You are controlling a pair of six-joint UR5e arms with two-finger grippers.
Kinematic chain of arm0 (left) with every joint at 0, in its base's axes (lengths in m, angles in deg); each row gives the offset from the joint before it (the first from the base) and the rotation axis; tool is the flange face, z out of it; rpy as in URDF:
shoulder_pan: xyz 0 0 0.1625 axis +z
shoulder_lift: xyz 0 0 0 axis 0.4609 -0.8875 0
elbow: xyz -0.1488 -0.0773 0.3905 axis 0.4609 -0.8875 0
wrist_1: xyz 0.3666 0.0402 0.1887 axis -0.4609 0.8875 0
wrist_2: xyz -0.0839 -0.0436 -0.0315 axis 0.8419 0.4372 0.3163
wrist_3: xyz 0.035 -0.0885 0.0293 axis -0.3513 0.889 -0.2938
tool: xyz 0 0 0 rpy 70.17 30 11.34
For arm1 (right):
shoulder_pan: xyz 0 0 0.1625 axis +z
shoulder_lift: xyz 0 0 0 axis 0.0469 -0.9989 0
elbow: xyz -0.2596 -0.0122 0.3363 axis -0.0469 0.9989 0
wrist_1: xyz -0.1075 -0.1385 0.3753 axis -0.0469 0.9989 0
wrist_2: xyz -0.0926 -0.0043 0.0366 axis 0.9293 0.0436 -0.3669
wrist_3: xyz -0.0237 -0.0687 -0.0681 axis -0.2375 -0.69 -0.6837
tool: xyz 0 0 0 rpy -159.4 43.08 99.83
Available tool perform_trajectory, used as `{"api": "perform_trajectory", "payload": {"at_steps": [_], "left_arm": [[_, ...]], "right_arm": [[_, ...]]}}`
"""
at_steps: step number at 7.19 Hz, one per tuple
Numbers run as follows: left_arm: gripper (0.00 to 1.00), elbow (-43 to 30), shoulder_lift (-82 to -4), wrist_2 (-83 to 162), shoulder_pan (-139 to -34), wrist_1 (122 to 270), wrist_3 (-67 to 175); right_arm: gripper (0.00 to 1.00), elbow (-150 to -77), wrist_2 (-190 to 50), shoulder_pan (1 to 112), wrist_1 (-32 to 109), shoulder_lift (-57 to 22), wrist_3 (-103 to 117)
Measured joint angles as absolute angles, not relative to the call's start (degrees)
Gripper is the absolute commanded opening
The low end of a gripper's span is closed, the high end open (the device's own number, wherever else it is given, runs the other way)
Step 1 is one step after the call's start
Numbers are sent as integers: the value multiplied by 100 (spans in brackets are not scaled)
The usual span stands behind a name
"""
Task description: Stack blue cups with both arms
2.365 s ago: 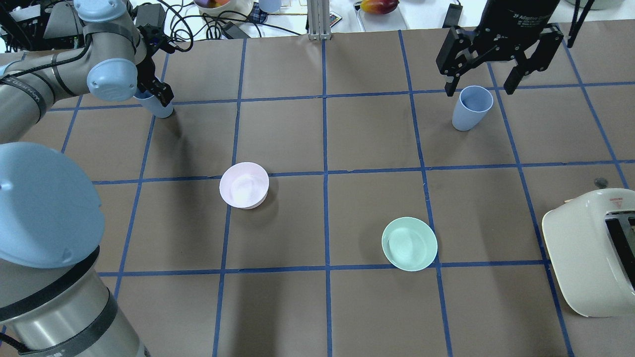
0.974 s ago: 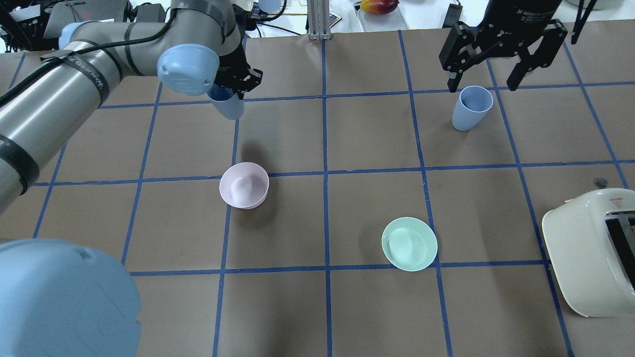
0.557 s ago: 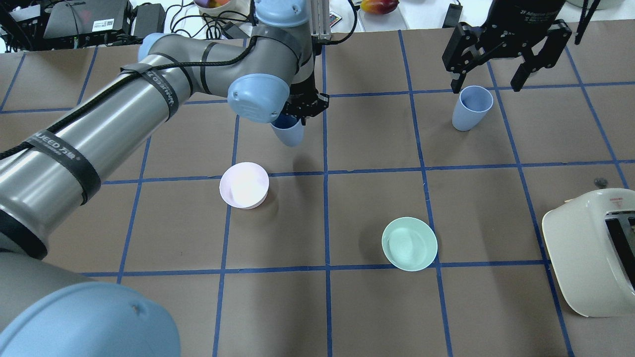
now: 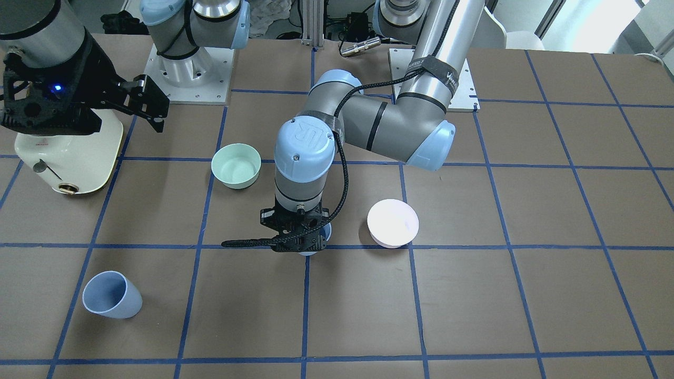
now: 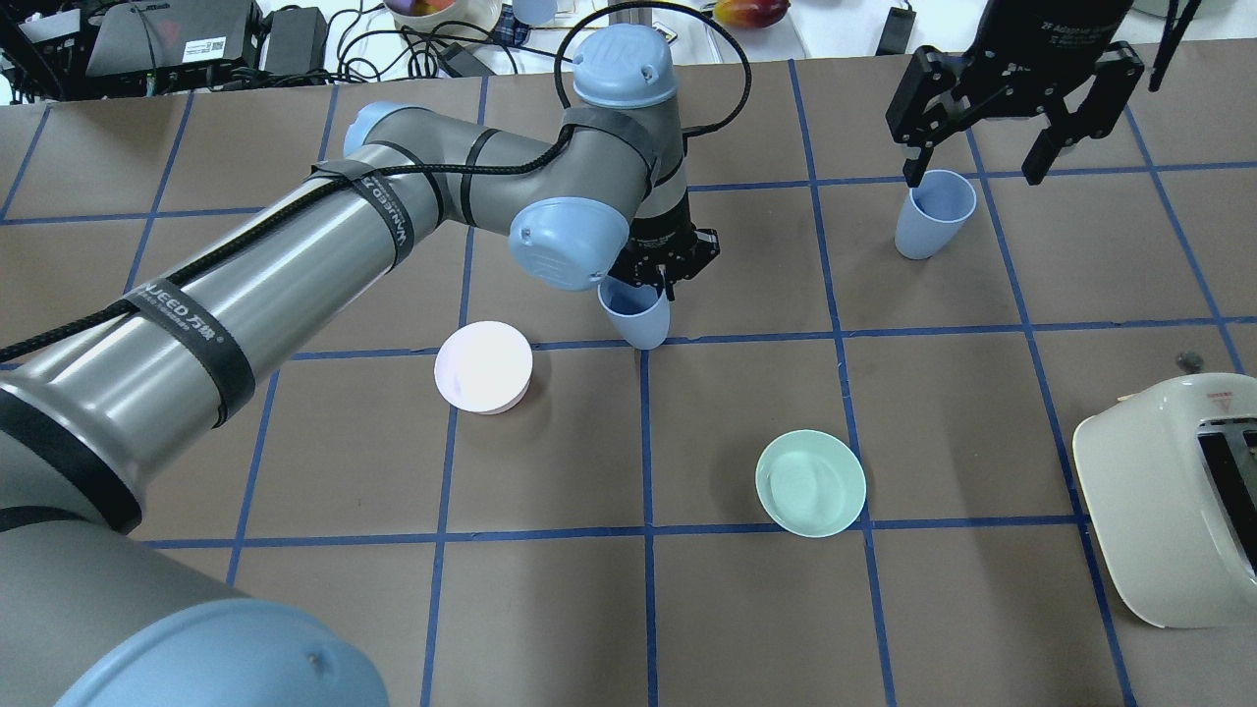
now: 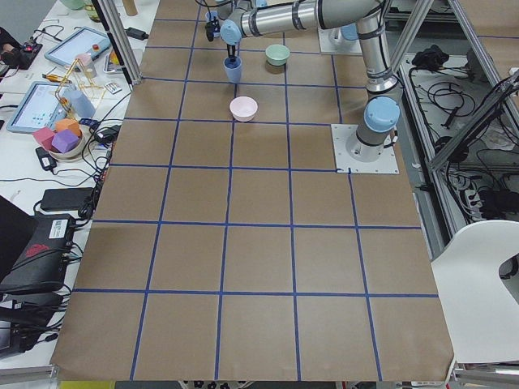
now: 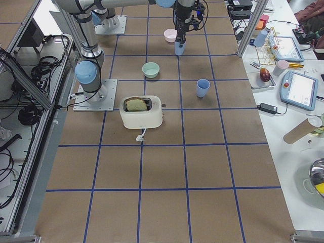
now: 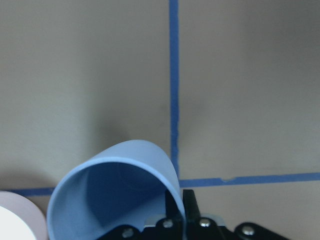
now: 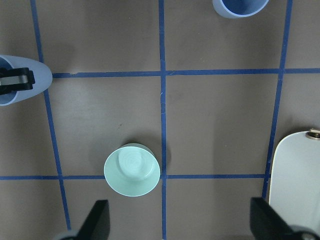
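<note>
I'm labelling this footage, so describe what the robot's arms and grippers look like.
Left arm and right arm: silver-grey tubes, light-blue joint caps. The left carries black bands with white lettering and a black braided cable. Left gripper is compact and black; right gripper black, wide-fingered, white lettering, blue light.

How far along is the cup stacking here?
Done: the left gripper is shut on the rim of one blue cup. In hand: that cup is held near the pink bowl, mid-table. Left: the second blue cup stands alone near the open right gripper; nothing is stacked yet.
</note>
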State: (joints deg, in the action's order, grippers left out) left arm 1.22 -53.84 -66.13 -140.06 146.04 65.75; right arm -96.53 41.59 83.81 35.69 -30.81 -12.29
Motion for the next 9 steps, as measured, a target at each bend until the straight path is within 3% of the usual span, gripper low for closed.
{"api": "perform_trajectory", "payload": {"at_steps": [2,5,9], "left_arm": [[100,61,-5468,-6633,-14033,14567,6627],[100,352,-5054,-6649,-13756,14860,6646],[100,1504,-3981,-7126,-13318,17978,6717]], "right_arm": [[100,-9669,4130,8200,3735,-2900,-1345],[100,-9665,4154,8052,5265,-1949,-1889],[100,-9677,4654,8046,6510,-762,-2424]]}}
